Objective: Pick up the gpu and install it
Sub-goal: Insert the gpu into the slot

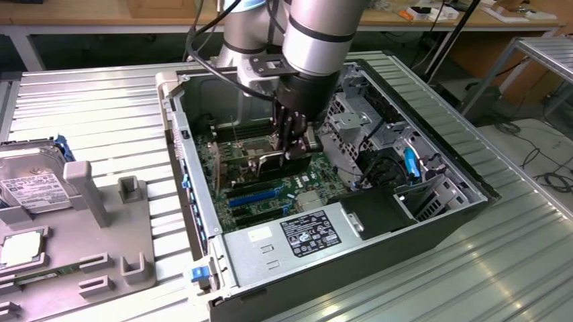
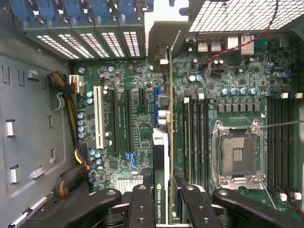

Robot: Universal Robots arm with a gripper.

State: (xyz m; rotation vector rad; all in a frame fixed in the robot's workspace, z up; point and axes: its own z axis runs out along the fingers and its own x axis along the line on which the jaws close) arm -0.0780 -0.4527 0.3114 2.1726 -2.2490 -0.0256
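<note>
The gripper (image 2: 166, 192) is opening around the gpu (image 2: 161, 152), which stands on edge over the motherboard (image 2: 228, 80). The card looks light and stiff but fragile, so it is best held by its upper edge, clear of components.

Count: 1 gpu (image 2: 161, 190), 1 PC case (image 1: 452, 225), 1 PSU (image 1: 296, 236), 1 HDD (image 1: 29, 182).

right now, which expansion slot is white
The long slot farthest from the gpu, next to the cable bundle; the other slots are black or blue.
</note>
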